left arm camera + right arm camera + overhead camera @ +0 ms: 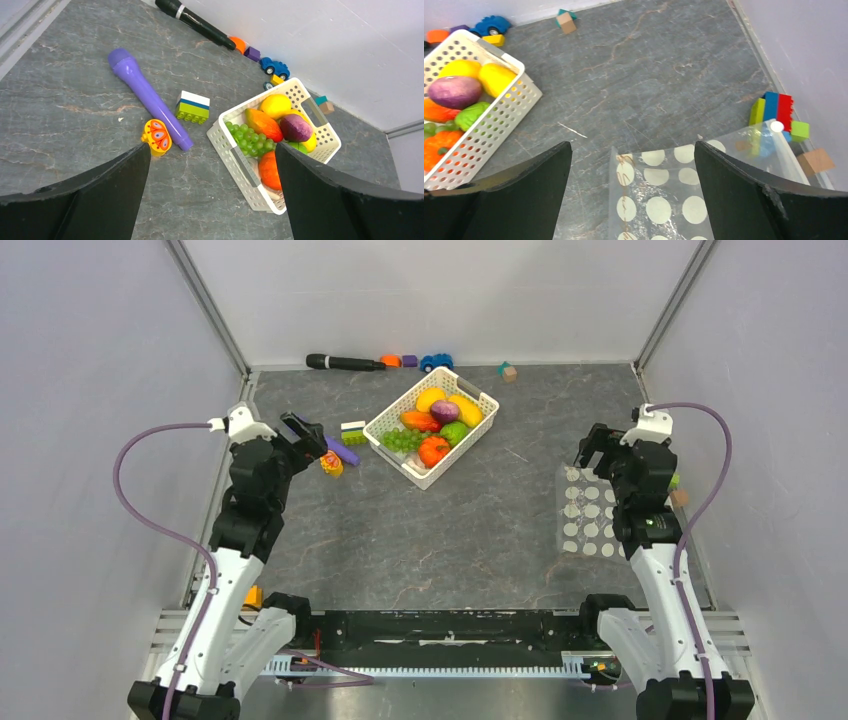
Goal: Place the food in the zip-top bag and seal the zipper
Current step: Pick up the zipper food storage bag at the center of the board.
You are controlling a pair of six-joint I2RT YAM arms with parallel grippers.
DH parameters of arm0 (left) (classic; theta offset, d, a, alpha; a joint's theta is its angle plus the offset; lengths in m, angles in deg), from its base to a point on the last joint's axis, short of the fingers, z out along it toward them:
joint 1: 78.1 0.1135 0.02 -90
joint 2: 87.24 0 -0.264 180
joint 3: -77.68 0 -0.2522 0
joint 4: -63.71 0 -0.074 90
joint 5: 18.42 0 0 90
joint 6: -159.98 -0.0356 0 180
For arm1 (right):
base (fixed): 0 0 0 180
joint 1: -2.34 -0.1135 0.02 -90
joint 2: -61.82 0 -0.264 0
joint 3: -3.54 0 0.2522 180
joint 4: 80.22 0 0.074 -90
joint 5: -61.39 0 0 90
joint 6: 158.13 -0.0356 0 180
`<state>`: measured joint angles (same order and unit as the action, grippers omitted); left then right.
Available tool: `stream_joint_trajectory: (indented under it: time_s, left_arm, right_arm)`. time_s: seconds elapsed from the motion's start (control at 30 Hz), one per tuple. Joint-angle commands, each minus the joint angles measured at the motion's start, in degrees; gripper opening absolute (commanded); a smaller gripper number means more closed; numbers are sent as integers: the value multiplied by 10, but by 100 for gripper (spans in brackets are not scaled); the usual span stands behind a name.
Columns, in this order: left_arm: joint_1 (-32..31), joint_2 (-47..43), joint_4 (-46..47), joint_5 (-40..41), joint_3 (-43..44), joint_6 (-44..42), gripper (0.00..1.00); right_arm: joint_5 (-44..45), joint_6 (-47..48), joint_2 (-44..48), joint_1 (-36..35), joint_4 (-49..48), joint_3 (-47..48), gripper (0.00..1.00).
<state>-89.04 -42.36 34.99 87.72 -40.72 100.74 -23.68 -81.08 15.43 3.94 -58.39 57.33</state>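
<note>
Top external shows our left fingers (100,200) and right fingers (749,200) wide and empty, ready to grasp. The food (434,425) waits in the basket (398,462), and the zip-top bag (585,522) lies flat by our right arm.

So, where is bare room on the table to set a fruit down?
Free: the wide middle between basket and bag, and the near edge. Crowded: left of the basket (purple microphone, block) and the back wall (car).

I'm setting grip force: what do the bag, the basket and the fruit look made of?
Bag: thin clear plastic film, glossy; wrinkled, table shows through.
Basket: stiff-looking white plastic, moulded holes.
Fruit: probably hard plastic, smooth and shiny.
</note>
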Motion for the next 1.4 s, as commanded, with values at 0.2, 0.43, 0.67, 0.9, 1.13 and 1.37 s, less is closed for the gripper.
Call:
stream_joint_trajectory:
  time_s: [0.2, 0.43, 0.67, 0.9, 1.13, 1.37]
  left_arm:
    - [2, 47, 52, -97, 11, -5, 100]
    - [2, 107, 58, -166, 32, 4, 100]
    - [2, 141, 58, -212, 42, 12, 100]
    - [2, 147, 59, -211, 41, 15, 100]
    - [2, 148, 61, -208, 38, 18, 100]
    - [2, 147, 64, -212, 36, 22, 100]
  right_arm:
    - [187, 11, -62, 27, 98, 41, 98]
    - [32, -25, -148, 241, 68, 30, 98]
    - [-116, -21, -210, 363, 27, -9, 98]
    - [-198, -35, -229, 388, -38, -68, 98]
    - [-308, -61, -217, 388, -42, -93, 81]
    - [-340, -79, -168, 387, -43, -123, 33]
